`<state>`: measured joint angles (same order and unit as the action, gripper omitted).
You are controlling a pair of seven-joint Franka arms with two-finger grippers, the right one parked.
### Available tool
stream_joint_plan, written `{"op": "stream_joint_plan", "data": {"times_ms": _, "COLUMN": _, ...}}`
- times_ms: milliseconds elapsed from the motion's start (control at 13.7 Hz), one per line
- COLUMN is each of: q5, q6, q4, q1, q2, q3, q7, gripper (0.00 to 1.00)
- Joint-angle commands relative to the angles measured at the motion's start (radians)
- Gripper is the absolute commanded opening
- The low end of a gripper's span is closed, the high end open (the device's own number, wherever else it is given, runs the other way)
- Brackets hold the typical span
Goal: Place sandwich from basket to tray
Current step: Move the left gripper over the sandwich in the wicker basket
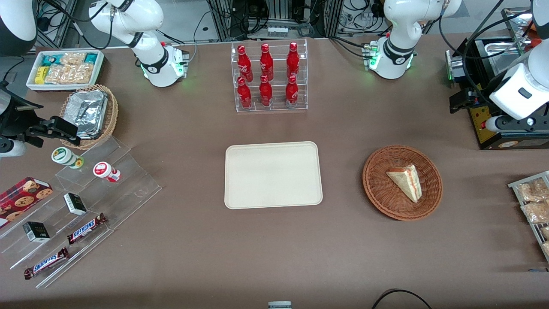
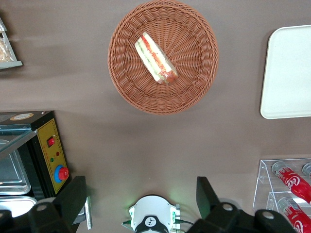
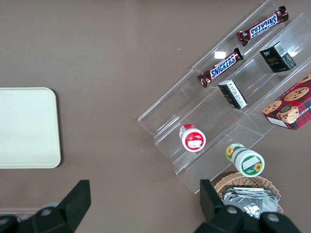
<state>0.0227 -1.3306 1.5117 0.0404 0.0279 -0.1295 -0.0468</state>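
Sandwich [image 1: 406, 181]: lying flat inside the basket, slightly toward the 3 o'clock side of the bowl in the front view; layered red, orange and green cut edge showing along one long side; untouched by the tool.
Basket [image 1: 379, 189]: round reddish-brown wicker bowl on the brown table [image 1: 274, 249], toward the working arm's end; just beside the tray, not touching it.
Tray [image 1: 272, 174]: cream rectangle at mid-table, at 9 o'clock from the basket in the front view; surface bare.
Tool [image 2: 141, 199]: left arm's, raised well above the table, farther from the front camera than the basket; fingers [image 2: 73, 198] spread wide apart, released, nothing between them.
Bottle rack [image 1: 269, 77]: clear stand of red bottles, at 12 o'clock from the tray, farther from the front camera.
Yellow control box [image 2: 48, 158]: near the tool, apart from the basket.
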Motion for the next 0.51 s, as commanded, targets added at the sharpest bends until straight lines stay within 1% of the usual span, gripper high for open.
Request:
{"op": "stream_joint_plan", "data": {"times_ms": 0, "q5": 0.0, "q6": -0.025, "q4": 0.004, "q1": -0.007, "q2": -0.01, "q3": 0.002, "q7": 0.012, "gripper": 1.0}}
{"op": "stream_joint_plan", "data": {"times_ms": 146, "q5": 0.003, "q6": -0.07, "q4": 0.024, "q1": -0.007, "q2": 0.0, "q3": 0.001, "q7": 0.01, "gripper": 1.0}}
{"op": "stream_joint_plan", "data": {"times_ms": 438, "q5": -0.003, "q6": -0.185, "q4": 0.139, "q1": -0.008, "q2": 0.001, "q3": -0.002, "q7": 0.008, "gripper": 1.0}}
